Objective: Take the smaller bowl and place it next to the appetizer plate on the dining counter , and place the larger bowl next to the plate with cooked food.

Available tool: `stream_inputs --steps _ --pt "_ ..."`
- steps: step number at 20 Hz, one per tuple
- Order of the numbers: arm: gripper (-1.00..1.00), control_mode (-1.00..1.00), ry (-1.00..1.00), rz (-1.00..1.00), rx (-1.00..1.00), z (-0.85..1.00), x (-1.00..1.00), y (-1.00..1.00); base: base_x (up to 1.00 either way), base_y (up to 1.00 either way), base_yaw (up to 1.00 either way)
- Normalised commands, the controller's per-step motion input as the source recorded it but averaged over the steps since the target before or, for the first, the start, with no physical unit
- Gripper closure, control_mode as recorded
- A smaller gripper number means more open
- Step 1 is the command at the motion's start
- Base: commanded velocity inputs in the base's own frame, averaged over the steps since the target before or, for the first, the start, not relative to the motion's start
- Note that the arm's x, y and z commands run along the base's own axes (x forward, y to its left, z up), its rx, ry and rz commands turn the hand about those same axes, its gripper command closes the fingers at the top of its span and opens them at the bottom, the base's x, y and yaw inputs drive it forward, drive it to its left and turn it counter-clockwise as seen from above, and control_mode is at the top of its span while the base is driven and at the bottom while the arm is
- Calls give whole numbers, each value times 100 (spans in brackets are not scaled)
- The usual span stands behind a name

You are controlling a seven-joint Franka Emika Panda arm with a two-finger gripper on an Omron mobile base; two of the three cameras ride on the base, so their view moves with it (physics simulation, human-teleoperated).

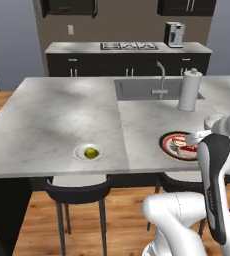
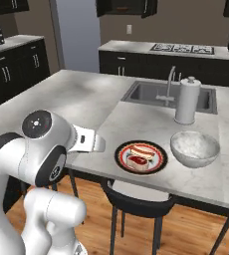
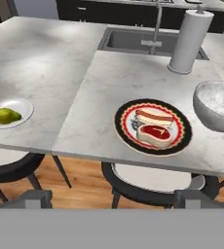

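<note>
From my station I see the dining counter (image 1: 62, 125) stretching ahead, a pale marble tabletop with a steel sink (image 2: 151, 94) and tap (image 1: 161, 77) set into its far half. The larger bowl (image 2: 194, 148), white with grey veining, sits upright on the tabletop just beside the plate with cooked food (image 2: 141, 157), on the plate's right as I look from the right base view, the two close but with a thin strip of marble between them. In the hand view that bowl (image 3: 217, 104) is cut by the right edge, and the dark-rimmed plate (image 3: 153, 126) carries pale and reddish pieces. The appetizer plate (image 1: 88, 152) lies near the front edge of the tabletop, well apart to the left of the food plate, with a small yellow-green piece (image 3: 5, 115) on it. A paper towel roll (image 2: 187, 100) stands upright by the sink, behind the bowl. My jaws (image 3: 114, 199) are spread wide with nothing between them; the two dark finger tips (image 3: 33, 198) rise at the bottom of the hand view, back from the tabletop's front edge, above the black stools (image 1: 79, 192) tucked under it. Behind the island runs a back worktop with a stove (image 1: 128, 46) and a coffee machine (image 1: 174, 34).
</note>
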Motion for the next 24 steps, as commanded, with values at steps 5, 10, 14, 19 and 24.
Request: stream_inputs --steps 5,10,14,19,24 --pt "-100 100 0 0 0 0 0 0 38 100 0" --pt "-100 100 0 0 0 0 0 0 24 100 0" --pt "-100 100 0 0 0 0 0 0 17 100 1" --pt "-100 100 0 0 0 0 0 0 12 100 0" --pt "-100 100 0 0 0 0 0 0 20 100 0"
